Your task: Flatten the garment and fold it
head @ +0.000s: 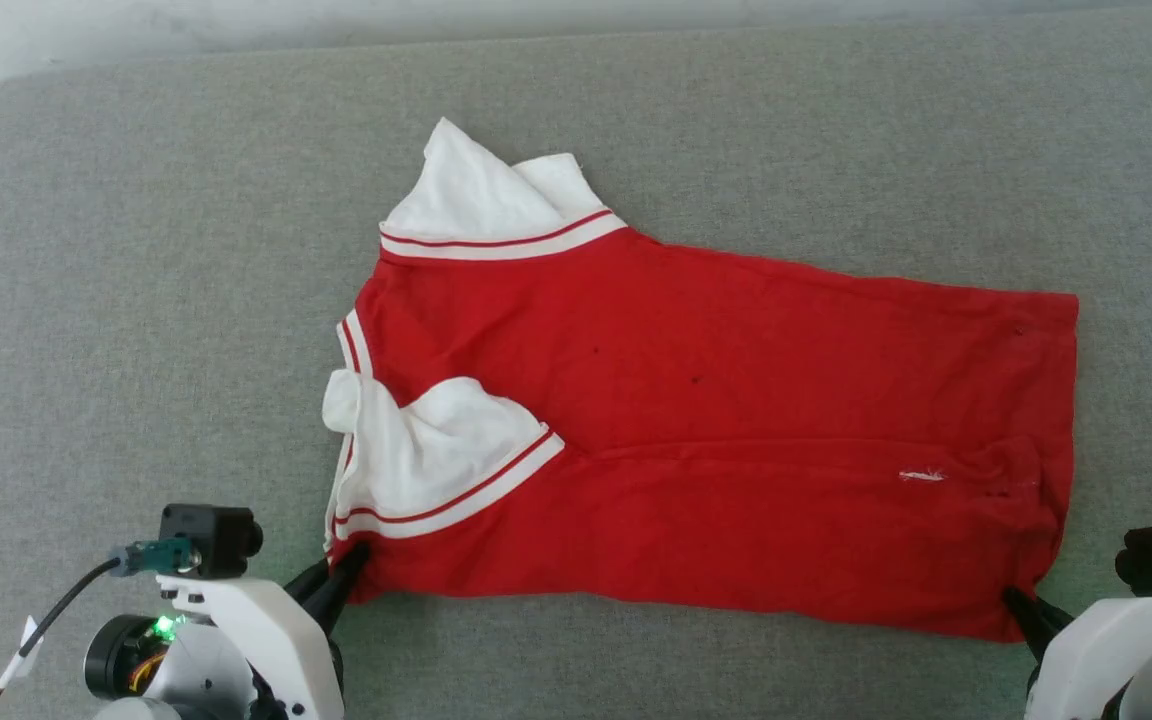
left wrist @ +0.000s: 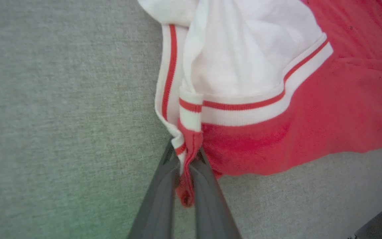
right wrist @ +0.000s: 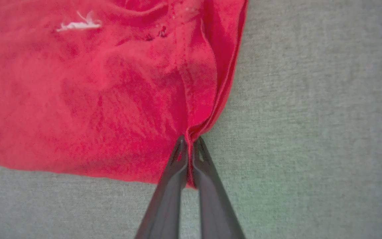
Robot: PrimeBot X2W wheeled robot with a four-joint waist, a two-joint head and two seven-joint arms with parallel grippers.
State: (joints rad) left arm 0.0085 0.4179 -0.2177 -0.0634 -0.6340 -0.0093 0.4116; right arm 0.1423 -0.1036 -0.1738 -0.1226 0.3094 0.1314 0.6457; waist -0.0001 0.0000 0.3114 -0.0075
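Note:
The garment [head: 716, 420], a red jersey with white sleeves and striped trim, lies spread sideways on the grey surface, collar end to the left, hem to the right. One white sleeve [head: 486, 200] sticks out at the far side; the other [head: 426, 450] is folded onto the red body. No print shows. My left gripper [head: 348, 562] is shut on the near left corner of the garment [left wrist: 244, 132], red cloth pinched between its fingers [left wrist: 207, 186]. My right gripper [head: 1014, 600] is shut on the garment's [right wrist: 95, 99] near hem corner, its fingers [right wrist: 172, 179] closed on the fold.
A grey cloth-covered surface [head: 136, 300] lies under everything, with open room on all sides of the jersey. Its far edge meets a pale wall [head: 236, 30] at the top. A small white thread tuft [head: 921, 476] sits on the red cloth near the hem.

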